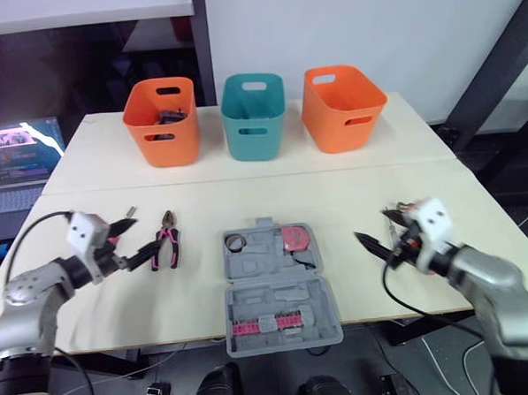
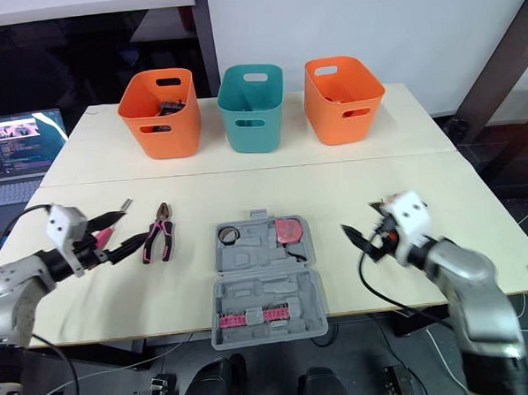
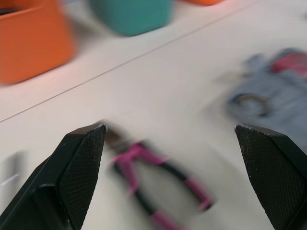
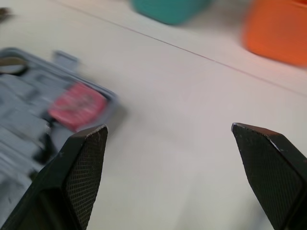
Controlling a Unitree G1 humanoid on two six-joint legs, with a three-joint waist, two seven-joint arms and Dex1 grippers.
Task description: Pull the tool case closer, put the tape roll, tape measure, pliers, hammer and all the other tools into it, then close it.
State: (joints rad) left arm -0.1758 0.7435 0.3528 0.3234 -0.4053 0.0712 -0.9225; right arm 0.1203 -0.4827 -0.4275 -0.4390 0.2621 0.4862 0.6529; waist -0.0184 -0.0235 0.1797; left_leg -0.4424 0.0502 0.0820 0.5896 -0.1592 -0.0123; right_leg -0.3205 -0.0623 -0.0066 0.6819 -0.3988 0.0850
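Three bins stood in a row on the far side of the worktop (image 1: 334,189): an orange bin (image 1: 161,132) on the left with dark items inside, a teal bin (image 1: 253,123) in the middle and a second orange bin (image 1: 342,114) on the right. An open laptop (image 1: 19,166) sat off the far left edge. A pink-handled screwdriver, partly hidden by the left gripper, lay on the left, just far of the left arm's fingers.

On the near left, the left arm was bent, its forearm held low above the worktop. The left end effector (image 3: 170,127) pointed right, its two black fingers spread wide apart and holding nothing. The pliers (image 1: 168,239), with pink and black handles, lay flat just right of those fingers, between them and the tool case. The right arm reached in from the near right. The right end effector (image 4: 169,126) pointed left toward the case, fingers also spread wide and empty, with bare worktop between it and the case.

The grey tool case (image 1: 278,294) lay open at the near centre, close to the near edge. The tape roll (image 1: 236,242) sat in its far-left pocket and the red tape measure (image 1: 294,239) in its far-right pocket. A pink strip of bits (image 1: 266,324) lay along the near half.
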